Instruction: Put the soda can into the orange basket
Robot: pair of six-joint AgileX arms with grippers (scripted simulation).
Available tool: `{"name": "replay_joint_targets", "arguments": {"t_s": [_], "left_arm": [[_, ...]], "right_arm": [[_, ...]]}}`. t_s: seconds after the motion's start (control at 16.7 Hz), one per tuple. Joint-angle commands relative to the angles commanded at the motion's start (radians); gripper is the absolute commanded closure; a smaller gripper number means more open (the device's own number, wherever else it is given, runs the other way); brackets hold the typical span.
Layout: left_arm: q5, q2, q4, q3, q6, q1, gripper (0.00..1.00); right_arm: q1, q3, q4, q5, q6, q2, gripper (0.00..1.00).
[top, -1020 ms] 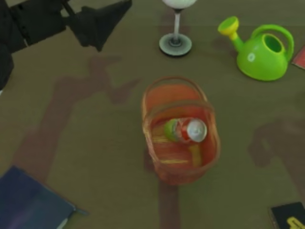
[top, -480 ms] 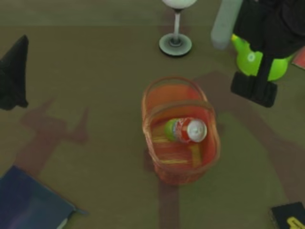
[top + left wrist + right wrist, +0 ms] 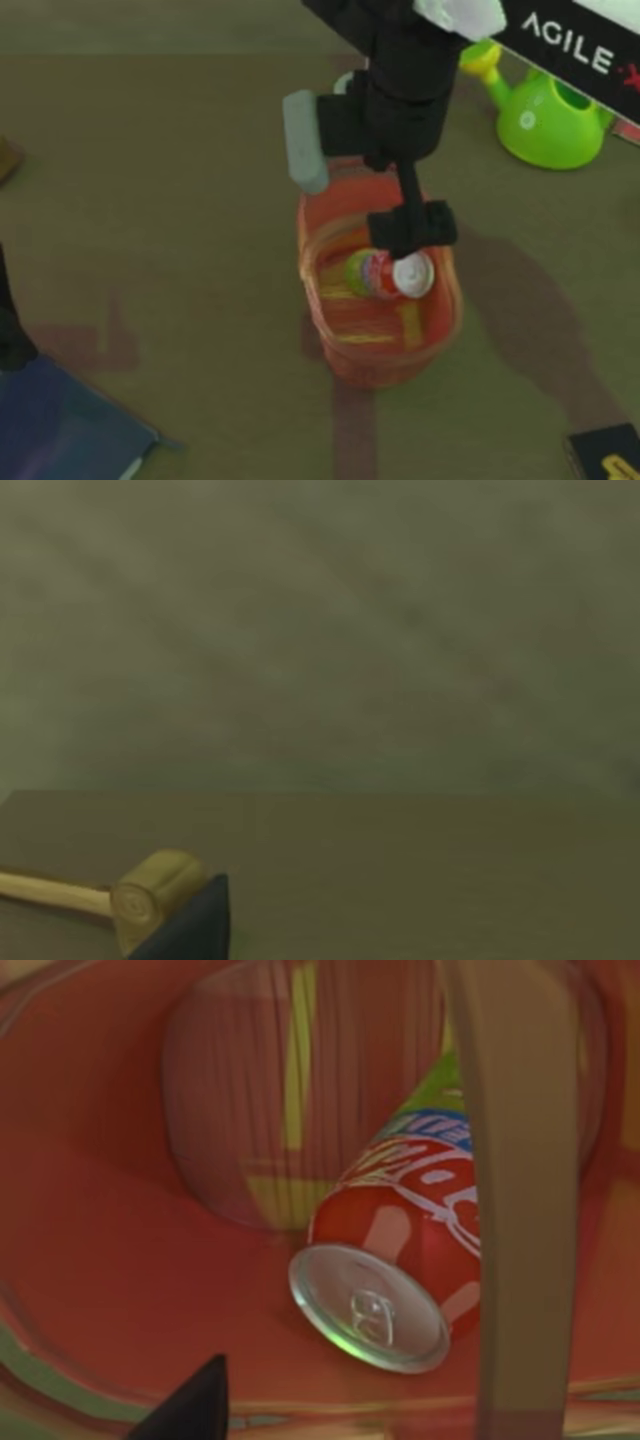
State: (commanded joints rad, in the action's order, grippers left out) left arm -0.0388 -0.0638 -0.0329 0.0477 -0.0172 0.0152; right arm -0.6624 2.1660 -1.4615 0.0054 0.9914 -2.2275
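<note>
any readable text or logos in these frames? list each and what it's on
"AGILE" then a red mark, cut off by the frame edge: white letters on the right arm's black casing.
White script on the soda can's red half, plus a blue band above it: too distorted to read.
Yellow mark on the black object at the table's bottom right corner: unreadable.
Left wrist view: no text.

A green watering can (image 3: 550,115) is seen at the tabletop's (image 3: 180,200) far right. A dark blue book (image 3: 60,430) lies at the near left corner, a black item (image 3: 608,452) at the near right. A wooden mallet (image 3: 130,898) is shown in the left wrist view.
</note>
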Motion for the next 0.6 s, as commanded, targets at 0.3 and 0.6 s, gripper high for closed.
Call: {"name": "replay_joint_targets", "arguments": {"t_s": [0.3,0.6], "left_arm": [[0.039,0.064,0.033,-0.048,0.017,0.005,0.00],[0.039,0.064,0.033,-0.048,0.017,0.005,0.00]], "right_arm": [[-0.020,0.057,-0.042,-0.001,0.029,-0.061,0.00],[-0.018,0.039,-0.026,-0.001,0.029,-0.058,0.00]]}}
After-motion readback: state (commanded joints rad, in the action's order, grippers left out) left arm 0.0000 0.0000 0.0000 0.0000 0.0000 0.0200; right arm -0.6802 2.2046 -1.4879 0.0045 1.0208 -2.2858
